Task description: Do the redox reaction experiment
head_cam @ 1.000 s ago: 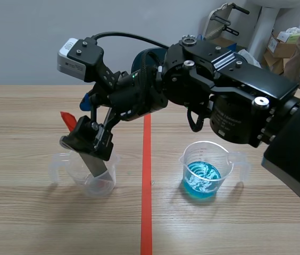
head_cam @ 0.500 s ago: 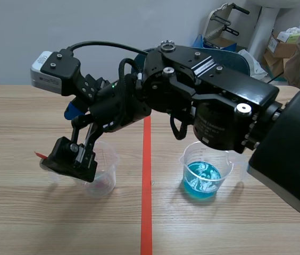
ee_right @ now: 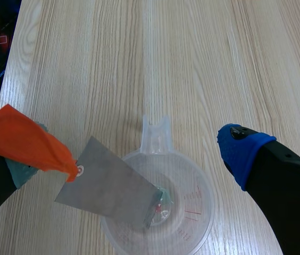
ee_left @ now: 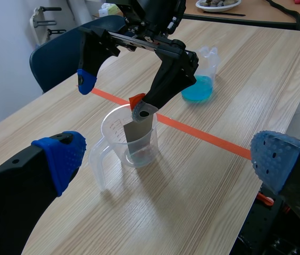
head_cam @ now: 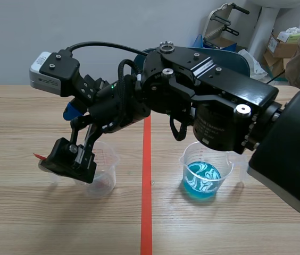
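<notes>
Keep the left gripper (ee_left: 168,156) parked above the table (head_cam: 33,223), jaws released and empty. Close the right gripper (ee_left: 115,96), jaws now spread wide over the clear cup (ee_right: 192,212), squarely on the grey plate (ee_right: 107,188) leaning inside, just below its orange tag (ee_right: 25,141). Then lift straight up, probably the surest way not to tip the cup.

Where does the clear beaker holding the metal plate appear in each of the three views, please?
Scene view: clear beaker, left of the tape line.
Left wrist view: beaker near the tape line, metal plate inside.
Right wrist view: beaker under the leaning metal plate.
Shared landmark: the plate's orange tag.
</notes>
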Available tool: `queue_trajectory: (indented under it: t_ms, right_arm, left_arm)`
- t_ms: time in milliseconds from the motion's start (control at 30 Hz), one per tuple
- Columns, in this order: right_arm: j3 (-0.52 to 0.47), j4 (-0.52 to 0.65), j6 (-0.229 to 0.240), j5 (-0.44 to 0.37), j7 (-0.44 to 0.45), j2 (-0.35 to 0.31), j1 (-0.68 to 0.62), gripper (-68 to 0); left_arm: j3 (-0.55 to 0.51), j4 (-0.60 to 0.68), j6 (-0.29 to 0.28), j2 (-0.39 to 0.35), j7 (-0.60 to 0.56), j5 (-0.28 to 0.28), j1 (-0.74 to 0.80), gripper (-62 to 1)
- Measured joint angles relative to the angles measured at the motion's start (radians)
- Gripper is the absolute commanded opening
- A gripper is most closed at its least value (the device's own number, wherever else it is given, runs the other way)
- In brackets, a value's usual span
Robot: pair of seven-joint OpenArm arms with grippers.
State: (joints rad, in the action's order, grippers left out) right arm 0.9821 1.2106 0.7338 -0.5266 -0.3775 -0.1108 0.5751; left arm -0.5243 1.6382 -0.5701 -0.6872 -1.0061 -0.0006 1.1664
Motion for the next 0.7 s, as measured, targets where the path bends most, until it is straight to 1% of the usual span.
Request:
queue_trajectory:
  t_ms: [700]
  right_arm:
    - [0.000,0.000,0.000,0.000,0.011,0.000,0.000,0.4]
  left_arm:
    - [0.000,0.000,0.000,0.000,0.000,0.000,0.000,1.4]
